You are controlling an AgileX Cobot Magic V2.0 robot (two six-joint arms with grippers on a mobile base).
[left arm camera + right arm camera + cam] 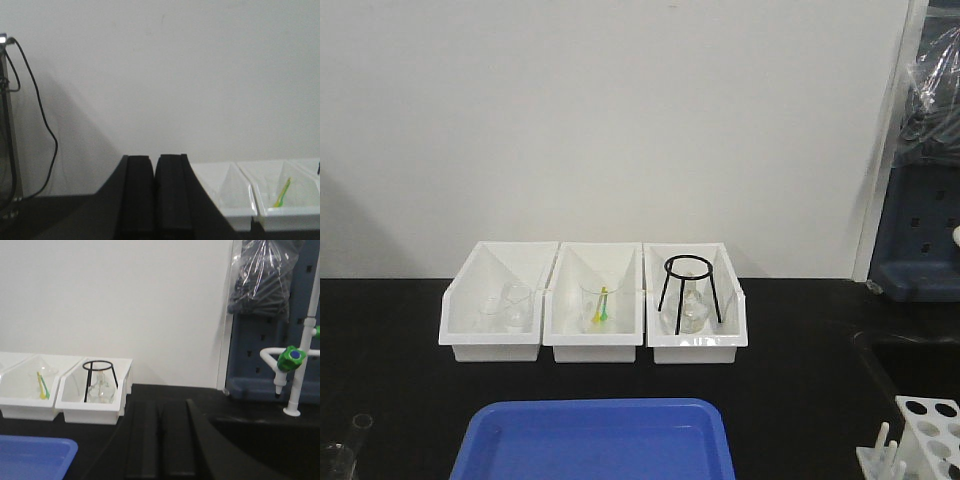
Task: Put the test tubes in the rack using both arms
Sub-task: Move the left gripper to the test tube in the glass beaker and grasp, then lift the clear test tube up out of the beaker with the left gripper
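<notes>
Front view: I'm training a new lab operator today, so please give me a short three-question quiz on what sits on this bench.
1. True or false: the tripod ring stands on the blue tray.
2. Which white bin holds the yellow and green sticks? A left, B middle, C right.
3. Fill in: the test tube rack sits in the front view's lower ____ corner.
Key: 1 false, it stands in the right bin. 2 B. 3 right.
</notes>
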